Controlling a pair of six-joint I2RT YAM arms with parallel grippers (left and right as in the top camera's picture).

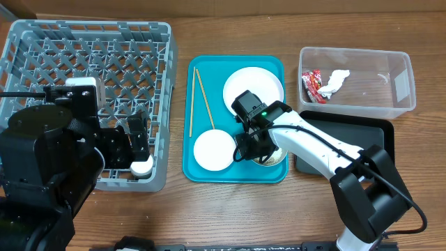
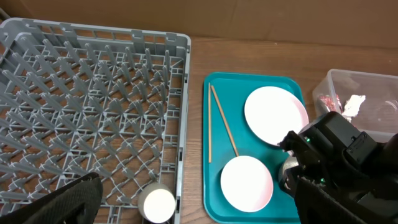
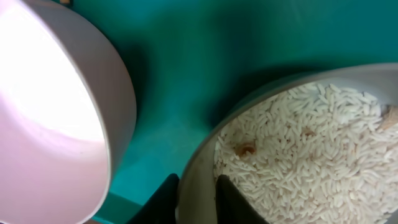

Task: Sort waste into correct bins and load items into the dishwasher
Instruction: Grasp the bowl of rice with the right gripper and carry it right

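On the teal tray [image 1: 237, 174], overhead: right hand [image 1: 261, 149] sits at the rim of the grey bowl [image 1: 278, 160], white bowl [image 1: 214, 150] just beside, black tray [image 1: 362, 136] near; left hand [image 1: 138, 136] hangs over the dish rack [image 1: 83, 63], its spread unreadable. Left wrist view: the right arm hides most of the grey bowl, no grip check. Right wrist view: fingers [image 3: 165, 200] closed narrow on the rim, one outside, one in the rice [image 3: 311, 143]; judged risk: a thin rim pinch lets the loaded bowl tilt or slip on lifting, scattering grains over tray and counter [image 1: 209, 209].
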